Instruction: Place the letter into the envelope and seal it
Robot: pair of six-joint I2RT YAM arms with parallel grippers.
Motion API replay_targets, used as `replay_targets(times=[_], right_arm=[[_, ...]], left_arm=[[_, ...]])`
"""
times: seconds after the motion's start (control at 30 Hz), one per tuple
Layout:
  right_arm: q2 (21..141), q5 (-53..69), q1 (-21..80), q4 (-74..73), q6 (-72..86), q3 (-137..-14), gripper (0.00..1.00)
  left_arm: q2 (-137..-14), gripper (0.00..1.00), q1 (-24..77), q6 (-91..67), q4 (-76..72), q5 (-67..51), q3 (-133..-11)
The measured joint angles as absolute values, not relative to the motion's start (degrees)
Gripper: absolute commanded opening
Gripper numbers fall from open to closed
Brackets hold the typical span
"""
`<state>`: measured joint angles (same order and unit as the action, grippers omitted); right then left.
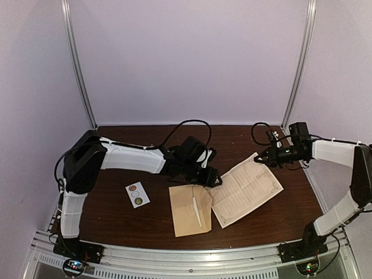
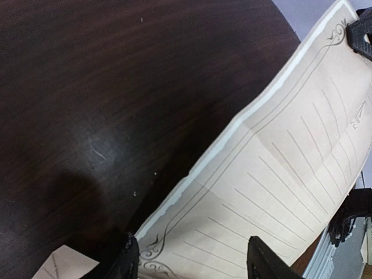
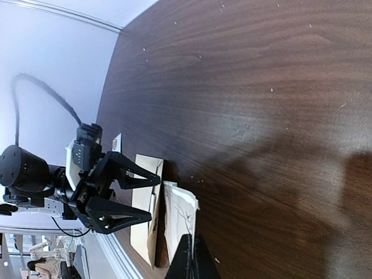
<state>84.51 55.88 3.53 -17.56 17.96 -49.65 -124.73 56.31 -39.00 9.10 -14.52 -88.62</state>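
The letter, a cream lined sheet with an ornate border, is held up off the dark wood table by my right gripper, right of the tan envelope. The envelope lies flat with its flap open. My right gripper is shut on the letter's far corner; in the right wrist view the fingertips pinch the sheet's edge. My left gripper is open over the letter's left corner. In the left wrist view its fingers straddle the sheet, apart from it.
A small white sticker card with round dots lies left of the envelope. White enclosure walls and metal posts surround the table. A metal rail runs along the near edge.
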Motion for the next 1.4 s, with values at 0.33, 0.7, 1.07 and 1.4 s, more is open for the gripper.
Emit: replay_targets(times=[0.33,0.7,1.07,1.4], right_arm=[[73.14,53.17,5.39,-23.46,21.5,-56.84,0.0],[69.38,52.77,20.38,-28.58,22.72,-68.99,0.0],[68.42,55.55,29.61,-27.09,25.34,-71.13,0.0],[69.04,55.99,30.41,-24.77,27.27,-71.13,0.0]], left_arm=[[-100.88,0.76,55.75,-34.63,6.92,-8.16,-83.13],[-87.46,0.84,54.7,-28.58,4.97,-12.32,-72.44],[-83.42,0.85,52.62,-23.11,7.81,-17.96,-69.73],[-82.91,0.69,52.42,-20.29,9.1,-31.07,-67.26]])
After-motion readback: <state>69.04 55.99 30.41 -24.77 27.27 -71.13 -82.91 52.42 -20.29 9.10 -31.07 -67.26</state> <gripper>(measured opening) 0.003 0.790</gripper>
